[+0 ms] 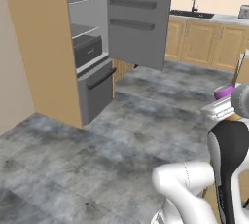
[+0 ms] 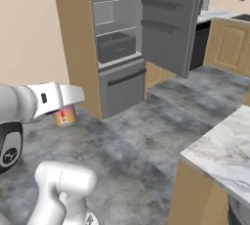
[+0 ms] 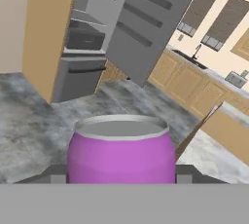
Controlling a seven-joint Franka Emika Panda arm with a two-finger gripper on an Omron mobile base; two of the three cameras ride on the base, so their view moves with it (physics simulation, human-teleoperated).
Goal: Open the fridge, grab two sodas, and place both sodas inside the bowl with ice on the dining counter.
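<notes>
Clamped in the two-finger gripper [image 3: 121, 177]: short purple-pink soda can [image 3: 121, 152], upright, well clear of the tall grey fridge [image 3: 90, 47], door left open, likely for the second soda.

Can [image 3: 121, 150] between fingers [image 3: 187, 174].

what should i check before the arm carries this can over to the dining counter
1. Can seated between the tool fingers: ok.
2. Can upright in the hand view: ok.
3. Fridge door swung open, clear of the arm: ok.
4. Dining counter marble top in reach on the right: ok.
5. Bowl located: cannot tell.
6. Second soda located: cannot tell.
</notes>
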